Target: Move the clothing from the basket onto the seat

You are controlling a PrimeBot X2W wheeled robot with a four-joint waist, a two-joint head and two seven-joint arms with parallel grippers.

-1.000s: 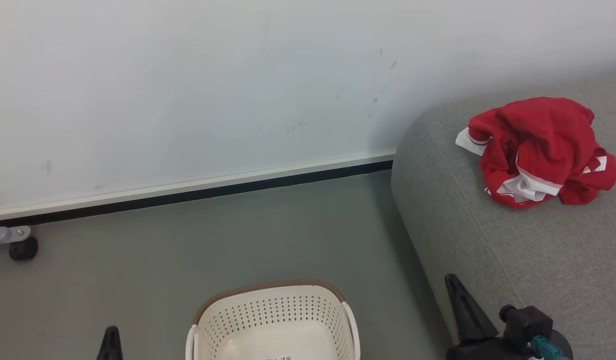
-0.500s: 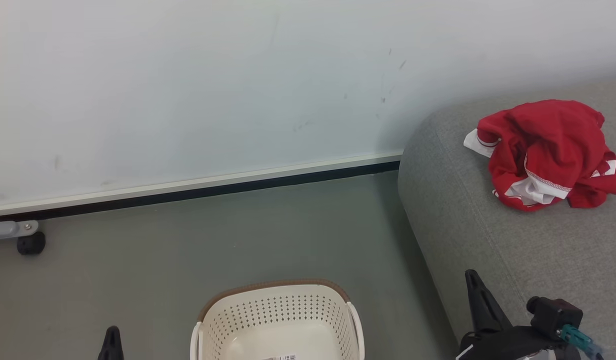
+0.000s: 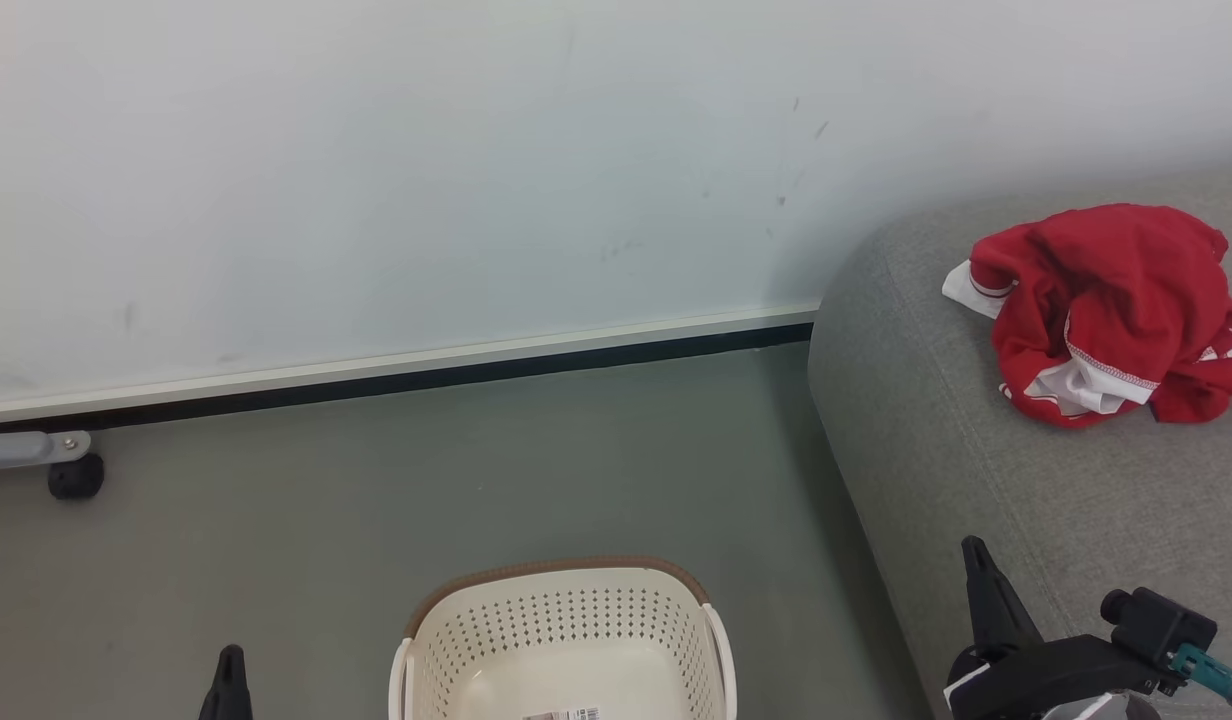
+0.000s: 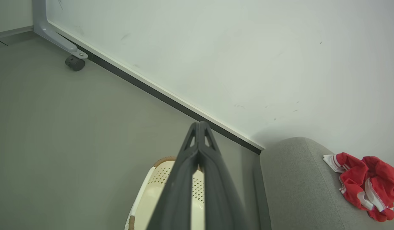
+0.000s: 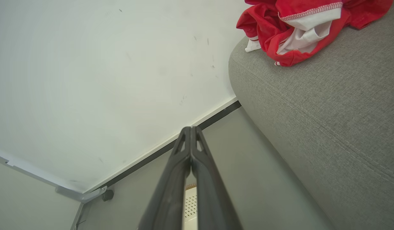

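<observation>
The red clothing [image 3: 1106,310] lay bunched on the grey seat [image 3: 976,500] near its far left corner. The heap ran left to right, with a striped white cuff poking left. The cream basket [image 3: 566,620] stood on the floor, left of the seat. The left gripper [image 4: 199,126] and right gripper [image 5: 190,129] both pointed toward the far wall, each with its fingers pressed together on nothing. The right one was at the seat's near left edge.
</observation>
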